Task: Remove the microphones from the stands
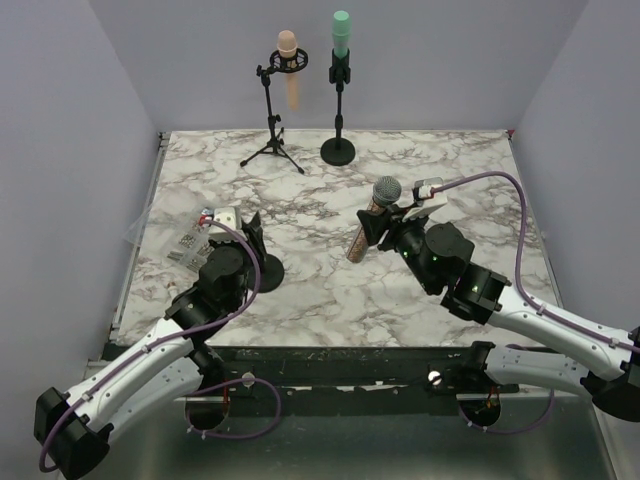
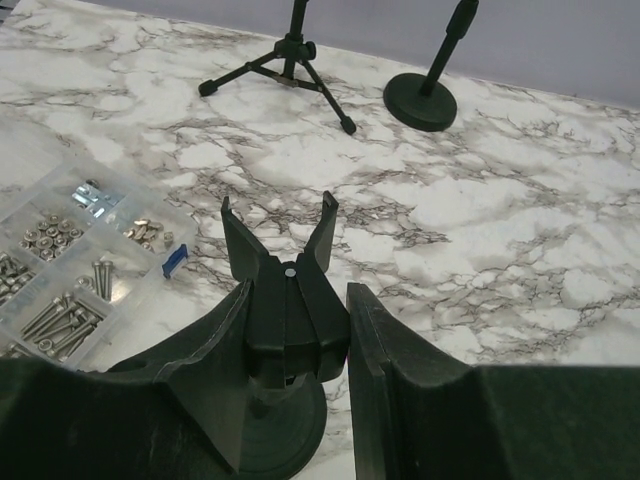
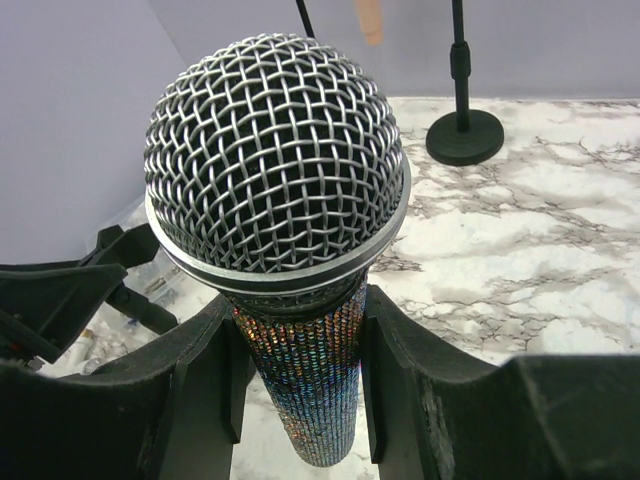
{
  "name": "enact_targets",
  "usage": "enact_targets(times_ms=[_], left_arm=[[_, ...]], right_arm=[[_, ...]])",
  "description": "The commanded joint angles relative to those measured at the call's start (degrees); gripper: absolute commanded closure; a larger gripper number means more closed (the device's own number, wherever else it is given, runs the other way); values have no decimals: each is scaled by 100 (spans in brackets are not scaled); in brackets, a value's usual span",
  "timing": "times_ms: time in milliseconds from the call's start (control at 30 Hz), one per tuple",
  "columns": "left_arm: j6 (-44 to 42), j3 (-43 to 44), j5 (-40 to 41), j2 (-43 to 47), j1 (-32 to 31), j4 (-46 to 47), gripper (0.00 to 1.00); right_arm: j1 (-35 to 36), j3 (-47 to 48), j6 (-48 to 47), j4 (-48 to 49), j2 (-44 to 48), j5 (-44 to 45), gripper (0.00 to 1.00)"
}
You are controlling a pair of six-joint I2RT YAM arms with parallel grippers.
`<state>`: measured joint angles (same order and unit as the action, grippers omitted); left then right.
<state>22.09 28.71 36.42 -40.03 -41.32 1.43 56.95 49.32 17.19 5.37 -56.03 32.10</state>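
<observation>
The microphone (image 1: 385,192) has a silver mesh head and a glittery sequin body. My right gripper (image 1: 385,222) is shut on that body just under the head, holding it tilted above the table's middle, apart from the stand. In the right wrist view the microphone (image 3: 275,160) fills the frame and my right gripper (image 3: 300,330) clamps its body on both sides. The small black stand (image 1: 268,272) has a round base on the table. My left gripper (image 2: 300,290) is shut on the stand's empty forked clip (image 2: 285,270); its base (image 2: 290,430) shows below.
A clear parts box (image 1: 185,240) of screws and nuts lies at the left edge, also in the left wrist view (image 2: 70,250). At the back stand a tripod stand (image 1: 273,150) with a peach microphone (image 1: 289,65) and a round-base stand (image 1: 338,150) with a green microphone (image 1: 341,35).
</observation>
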Motion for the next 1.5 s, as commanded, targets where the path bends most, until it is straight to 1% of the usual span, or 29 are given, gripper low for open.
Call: enact_targets(times_ms=[0,33,67,100,133,167,233,300,367,433,467,667,900,1033,1167,1233,1300,1400,1467], left_arm=[[320,-166,-188,-70,-47,-1124,96],[322,-121,-185,-39,-47,-1147,91],[323,-89,-208,-9,-48,-1185,83],[316,-19,-229,24,-43,-1227,70],[314,33,-252,59,-44,-1264,59],[313,105,-267,82,-47,-1316,46],[307,261,-300,133,-43,-1422,28],[285,448,-336,184,-47,-1524,17],[187,662,-499,238,-44,-1591,9],[60,880,-732,310,-44,-1609,3],[-7,989,-848,335,-43,-1608,2],[-316,1633,-1140,506,-38,-1776,2],[-1043,2340,-1269,644,-35,-1762,2],[-1550,2804,-1278,474,-36,-1557,2],[-2135,3008,-1231,190,-34,-1116,2],[-2451,3001,-1188,54,-38,-922,2],[-2636,2920,-1154,-66,-38,-778,2],[-2833,2643,-1081,-134,-37,-552,2],[-3008,2396,-1015,-114,-36,-336,2]], right_arm=[[18,-75,81,0,106,121,99],[18,-89,83,-3,106,121,99],[20,-89,75,-2,112,122,99],[20,-98,78,-8,114,121,99],[22,-102,87,-19,110,121,99],[14,-110,99,-25,110,124,99],[23,-129,108,-35,110,130,99],[25,-140,116,-60,117,137,99],[18,-142,132,-87,110,135,99],[18,-153,152,-117,116,139,99],[19,-163,152,-132,117,140,99],[18,-238,284,-275,76,119,99],[19,-396,486,-469,-58,106,99],[15,-520,707,-528,-204,242,99],[-81,-643,1022,-503,-395,367,99],[-276,-630,1213,-476,-558,224,99],[-622,-552,1388,-495,-783,-138,99],[-1377,-172,1616,-837,-1291,-723,99],[-1875,262,1615,-1146,-1759,-1139,99]])
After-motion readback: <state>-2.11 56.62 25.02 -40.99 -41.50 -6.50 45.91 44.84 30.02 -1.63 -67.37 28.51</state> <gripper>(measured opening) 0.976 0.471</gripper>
